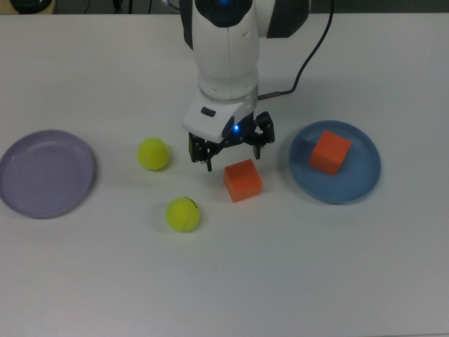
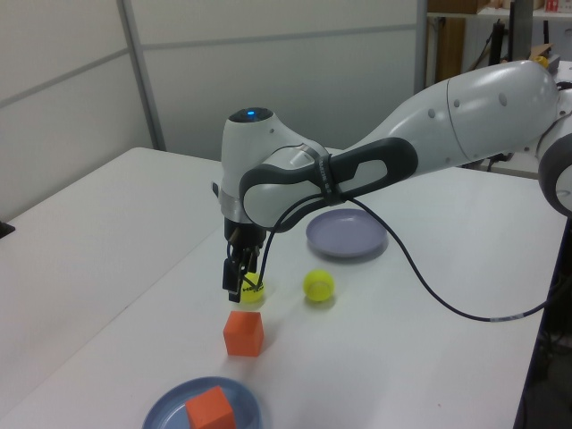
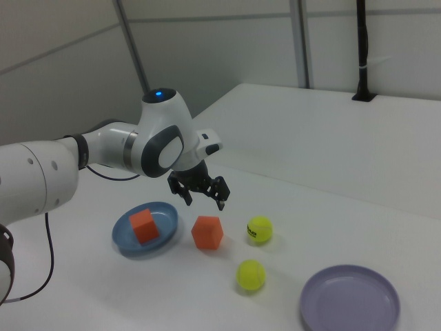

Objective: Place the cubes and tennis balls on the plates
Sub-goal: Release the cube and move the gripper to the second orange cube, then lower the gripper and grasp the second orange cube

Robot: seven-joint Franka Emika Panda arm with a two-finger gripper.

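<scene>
One orange cube (image 1: pixel 330 152) (image 2: pixel 211 409) (image 3: pixel 143 225) rests on the blue plate (image 1: pixel 365 179) (image 2: pixel 161 411) (image 3: pixel 169 217). The other orange cube (image 1: pixel 243 180) (image 2: pixel 243 333) (image 3: pixel 207 232) lies on the table. My gripper (image 1: pixel 231 151) (image 2: pixel 234 283) (image 3: pixel 204 194) hangs open and empty above the table, just up-left of that cube in the top view. Two yellow-green tennis balls lie on the table: one (image 1: pixel 153 154) (image 3: pixel 260 229) to the top view's left of the gripper, one with a dark mark (image 1: pixel 183 214) (image 2: pixel 318 285) (image 3: pixel 251 274) nearer. The lavender plate (image 1: pixel 46 173) (image 2: pixel 345 234) (image 3: pixel 349 301) is empty.
The white arm (image 1: pixel 228 49) reaches in over the table from the top view's upper edge, trailing a black cable (image 1: pixel 309 53). A second white table (image 3: pixel 331 131) stands behind a gap in the right view.
</scene>
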